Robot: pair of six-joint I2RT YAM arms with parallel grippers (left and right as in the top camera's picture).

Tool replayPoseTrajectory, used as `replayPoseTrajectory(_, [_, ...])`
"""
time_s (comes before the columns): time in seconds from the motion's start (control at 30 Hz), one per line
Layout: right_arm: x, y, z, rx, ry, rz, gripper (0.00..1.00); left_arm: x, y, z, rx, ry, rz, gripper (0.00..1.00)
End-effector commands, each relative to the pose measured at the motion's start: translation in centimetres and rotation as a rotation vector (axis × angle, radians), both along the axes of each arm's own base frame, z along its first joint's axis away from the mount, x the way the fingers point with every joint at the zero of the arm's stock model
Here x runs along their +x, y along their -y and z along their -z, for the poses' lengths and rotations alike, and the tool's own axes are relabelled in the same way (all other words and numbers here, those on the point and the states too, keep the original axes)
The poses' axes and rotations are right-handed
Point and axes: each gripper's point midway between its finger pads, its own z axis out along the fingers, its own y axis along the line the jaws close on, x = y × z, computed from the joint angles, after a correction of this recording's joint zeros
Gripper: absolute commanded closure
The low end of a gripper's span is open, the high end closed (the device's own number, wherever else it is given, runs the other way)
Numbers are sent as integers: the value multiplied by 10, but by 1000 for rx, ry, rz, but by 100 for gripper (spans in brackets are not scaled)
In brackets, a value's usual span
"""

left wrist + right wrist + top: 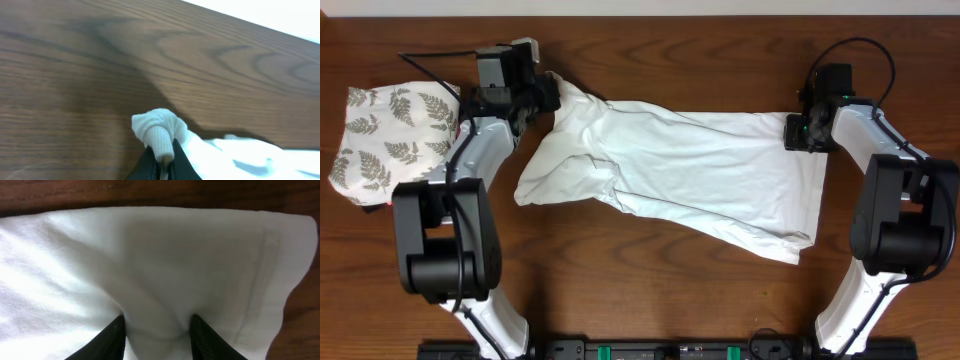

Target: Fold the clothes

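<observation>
Overhead first: the white T-shirt lies rumpled across the middle of the table, drawn out between my two arms. The left gripper is at its far left end, the right gripper at its right edge. A fern-print cloth sits close beside the left arm.

On the left wrist view, the left gripper is clamped tight on a small bunched knot of ribbed fabric, and the rest of the T-shirt trails off to the right.

On the right wrist view, the fingers stand partly apart on the T-shirt near its hem, with a pucker of cloth between them. I cannot tell whether they truly pinch it.

My worries are these. If that right hold is loose, any pull could slip the hem free. The left pinch is small and could tear out under tension. A leftward swing could snag the fern-print cloth.
</observation>
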Motion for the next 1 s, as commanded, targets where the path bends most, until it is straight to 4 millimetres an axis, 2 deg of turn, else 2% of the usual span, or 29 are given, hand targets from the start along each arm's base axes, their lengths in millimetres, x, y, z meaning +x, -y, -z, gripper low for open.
replayPoseTrajectory(0.0, [-42, 9, 45, 4, -169, 47, 59, -11, 13, -54, 3, 101, 97, 94])
replayPoseTrajectory(0.1, [-42, 9, 45, 4, -168, 47, 59, -31, 13, -76, 50, 102, 127, 94])
replayPoseTrajectory(0.17, [-42, 9, 45, 4, -168, 47, 59, -48, 10, -86, 84, 79, 133, 94])
replayPoseTrajectory(0.2, [-42, 9, 45, 4, -169, 47, 59, -64, 9, -92, 102, 50, 142, 94])
replayPoseTrajectory(0.27, [-42, 9, 45, 4, -169, 47, 59, -82, 10, -95, 125, 19, 170, 94])
replayPoseTrajectory(0.4, [-42, 9, 45, 4, -169, 47, 59, -117, 8, -89, 196, -69, 240, 94])
replayPoseTrajectory(0.5, [-42, 9, 45, 4, -169, 47, 59, -121, -15, -70, 295, -139, 162, 94])
replayPoseTrajectory(0.53, [-42, 9, 45, 4, -169, 47, 59, -124, -15, -65, 293, -158, 166, 94])
replayPoseTrajectory(0.73, [-44, 9, 45, 4, -179, 47, 59, -169, 28, -54, 105, -287, 359, 94])
replayPoseTrajectory(0.9, [-44, 10, 45, -2, -179, 48, 59, -204, 44, -46, 30, -434, 393, 94])
replayPoseTrajectory(0.93, [-44, 10, 45, -2, -179, 48, 59, -212, 46, -44, 26, -468, 400, 90])
replayPoseTrajectory(0.97, [-44, 10, 45, -2, -179, 48, 59, -218, 47, -43, 21, -496, 405, 74])
